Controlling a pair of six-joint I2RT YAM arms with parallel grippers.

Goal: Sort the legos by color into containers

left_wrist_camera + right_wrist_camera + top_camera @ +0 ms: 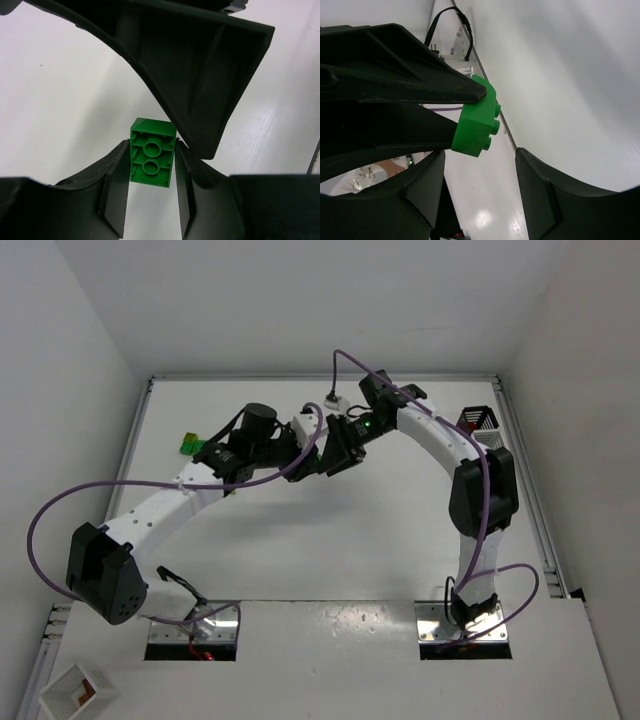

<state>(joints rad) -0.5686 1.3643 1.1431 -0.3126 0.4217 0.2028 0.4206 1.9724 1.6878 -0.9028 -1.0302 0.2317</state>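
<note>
Left gripper [151, 150] pinches green brick [151, 161], hollow underside toward its wrist camera; studs show only in right wrist view; right gripper [479, 157] gapes wide beside brick, contact unclear; overhead, both arms bend inward, wrists meeting mid-table, brick hidden there; from that meeting, loose green legos [188, 443] at 9 o'clock, black container [480, 421] at 3 o'clock.
</note>
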